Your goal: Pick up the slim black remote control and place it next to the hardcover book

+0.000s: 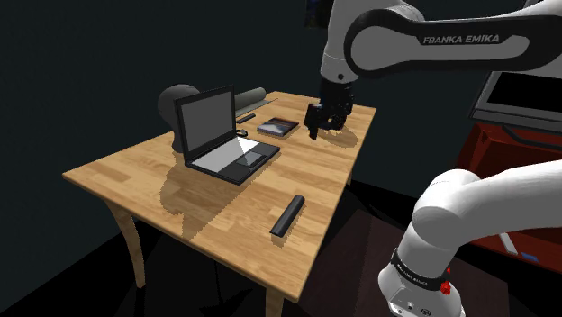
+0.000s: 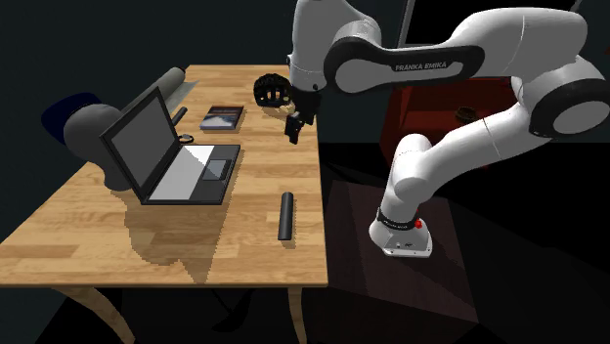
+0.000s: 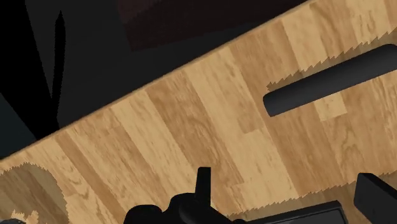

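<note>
The slim black remote [image 1: 286, 216] lies flat on the wooden table [image 1: 135, 171] near its front edge, also seen as the remote [image 2: 284, 216] and the remote [image 3: 331, 79]. The dark hardcover book [image 1: 278, 127] lies flat at the far end, beyond the laptop; the book [image 2: 222, 117] is to the second exterior view's left of the hand. My gripper [image 1: 315, 124] hangs above the table beside the book, well away from the remote. The gripper [image 2: 292, 128] is open, and its fingers [image 3: 203, 184] stand apart with nothing between them.
An open laptop [image 1: 221, 135] stands mid-table between book and remote. Behind it are a grey rounded object [image 1: 173, 99] and a grey roll [image 1: 253, 95]. A red cabinet [image 1: 504, 171] stands beyond the table's right edge in the shoulder view.
</note>
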